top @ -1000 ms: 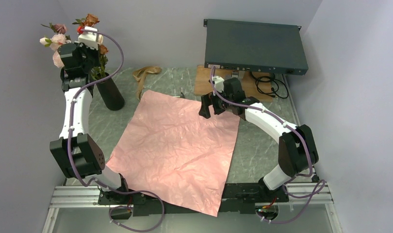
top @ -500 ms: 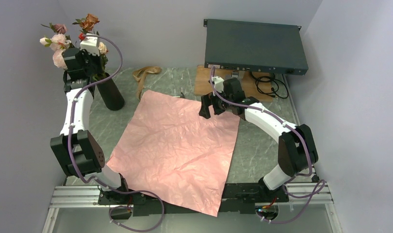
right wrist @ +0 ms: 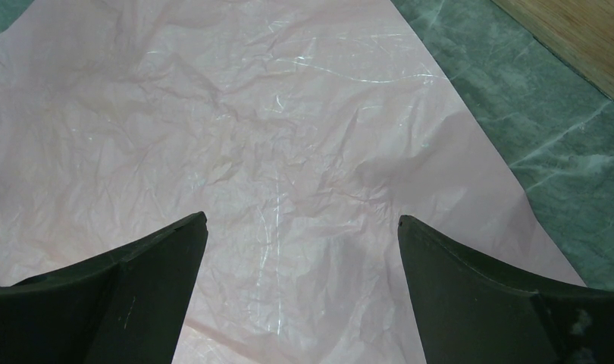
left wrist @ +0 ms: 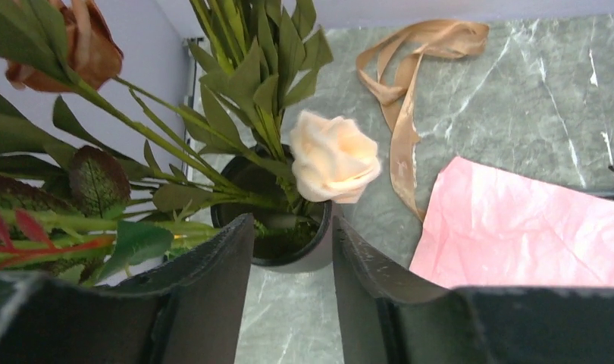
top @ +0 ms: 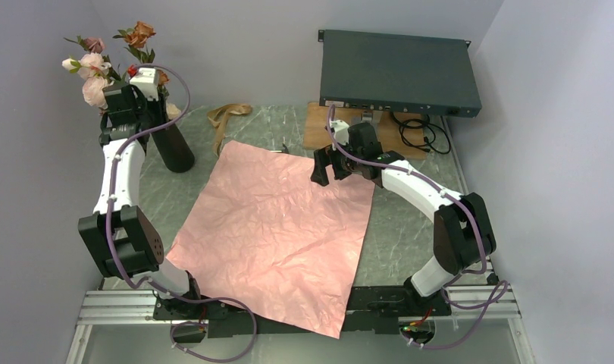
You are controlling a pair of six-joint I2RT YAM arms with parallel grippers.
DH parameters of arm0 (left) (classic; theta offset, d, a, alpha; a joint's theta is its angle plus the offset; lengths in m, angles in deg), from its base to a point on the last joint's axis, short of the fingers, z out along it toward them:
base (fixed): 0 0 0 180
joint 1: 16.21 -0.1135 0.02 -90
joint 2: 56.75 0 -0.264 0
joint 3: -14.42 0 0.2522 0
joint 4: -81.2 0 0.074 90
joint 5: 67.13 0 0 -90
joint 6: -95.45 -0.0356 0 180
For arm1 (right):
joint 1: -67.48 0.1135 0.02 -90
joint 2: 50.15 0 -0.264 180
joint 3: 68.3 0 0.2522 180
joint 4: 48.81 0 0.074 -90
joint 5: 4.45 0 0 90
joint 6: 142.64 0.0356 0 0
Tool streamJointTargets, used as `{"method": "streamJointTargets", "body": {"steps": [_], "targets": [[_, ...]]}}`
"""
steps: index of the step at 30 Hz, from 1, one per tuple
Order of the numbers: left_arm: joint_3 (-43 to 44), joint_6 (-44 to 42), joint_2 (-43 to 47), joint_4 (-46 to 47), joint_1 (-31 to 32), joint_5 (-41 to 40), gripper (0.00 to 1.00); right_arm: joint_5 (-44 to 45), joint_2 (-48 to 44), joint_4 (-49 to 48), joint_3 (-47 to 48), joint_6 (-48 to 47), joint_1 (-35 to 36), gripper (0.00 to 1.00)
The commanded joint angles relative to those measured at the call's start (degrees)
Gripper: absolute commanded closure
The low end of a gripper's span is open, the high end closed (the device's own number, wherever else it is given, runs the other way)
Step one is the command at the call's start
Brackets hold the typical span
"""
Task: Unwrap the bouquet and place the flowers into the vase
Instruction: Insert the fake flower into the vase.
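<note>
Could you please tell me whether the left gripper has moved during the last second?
Yes. In the top view, the left gripper has shifted down toward the vase.

White arm shells (top: 120, 171), black joint blocks (top: 122, 243), looping mauve cables (top: 188, 87), perhaps a red wrist tab (top: 132, 70).

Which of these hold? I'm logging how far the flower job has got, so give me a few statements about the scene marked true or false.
1. The flowers stand in the black vase. True.
2. The pink paper is wrapped round the stems. False: it lies spread flat on the table.
3. The right gripper is shut on the paper. False: it is open above the paper, holding nothing.
4. The tan ribbon lies on the table by the paper's far corner. True.
5. The left gripper clamps a stem. False: it is open, with nothing between its fingers.
</note>
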Motion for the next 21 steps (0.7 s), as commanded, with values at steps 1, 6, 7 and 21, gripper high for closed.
{"method": "streamJointTargets", "body": {"steps": [1, 6, 7, 21], "targets": [[3.69, 0.90, 2.63, -4.97, -0.28, -0.66, 0.50, -0.76, -0.68, -0.87, 1.94, -0.98, 0.13, 0.00], [6.42, 2.00, 2.24, -10.46, -0.28, 1.50, 0.39, -0.89, -1.30, -0.85, 1.50, -0.92, 0.12, 0.00], [7.38, 2.04, 1.82, -11.94, -0.29, 1.95, 0.38, -0.91, -1.47, -0.78, 1.48, -0.97, 0.12, 0.00], [16.98, 1.12, 2.68, -30.50, -0.24, 13.42, 0.12, -1.06, -6.38, 0.44, 0.23, -1.80, 0.15, 0.00]]}}
